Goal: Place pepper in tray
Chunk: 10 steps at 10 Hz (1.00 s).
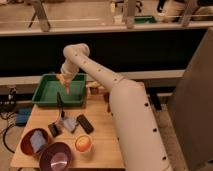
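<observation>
Green tray at the far left of the bench; claw above the tray's right half, no pepper hanging from its orange fingers. Best to keep lifting away from the tray. Nearer than the tray: dark phone, orange fruit, two bowls.
</observation>
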{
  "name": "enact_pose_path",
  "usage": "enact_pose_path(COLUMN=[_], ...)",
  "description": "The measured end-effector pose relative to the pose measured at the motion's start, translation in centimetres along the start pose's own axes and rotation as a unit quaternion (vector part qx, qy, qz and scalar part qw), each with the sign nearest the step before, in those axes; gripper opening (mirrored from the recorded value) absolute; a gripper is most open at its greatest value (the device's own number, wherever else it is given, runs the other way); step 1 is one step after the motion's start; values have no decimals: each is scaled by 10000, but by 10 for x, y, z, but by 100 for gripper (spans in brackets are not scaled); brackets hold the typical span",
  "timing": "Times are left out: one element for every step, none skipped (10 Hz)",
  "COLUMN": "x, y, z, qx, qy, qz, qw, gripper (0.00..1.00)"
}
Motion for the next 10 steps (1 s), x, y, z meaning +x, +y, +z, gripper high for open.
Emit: enact_pose_path(x=[3,6,8,11,14,17,19,21,22,19], y=[2,1,1,0,-2,-4,-4,-3,-4,-3], z=[4,7,9,11,13,14,14,13,13,11], qx=[-19,-33,-68,-126,-181,-240,-291,-346,-347,-313], qy=[-44,-60,-57,-40,-13,25,61,102,199,245], qz=[-20,-39,-70,-91,-93,-69,-23,32,30,24], qw=[10000,10000,9999,9999,9998,9997,9996,9993,9992,9992], gripper=[13,23,33,43,53,63,72,79,79,75])
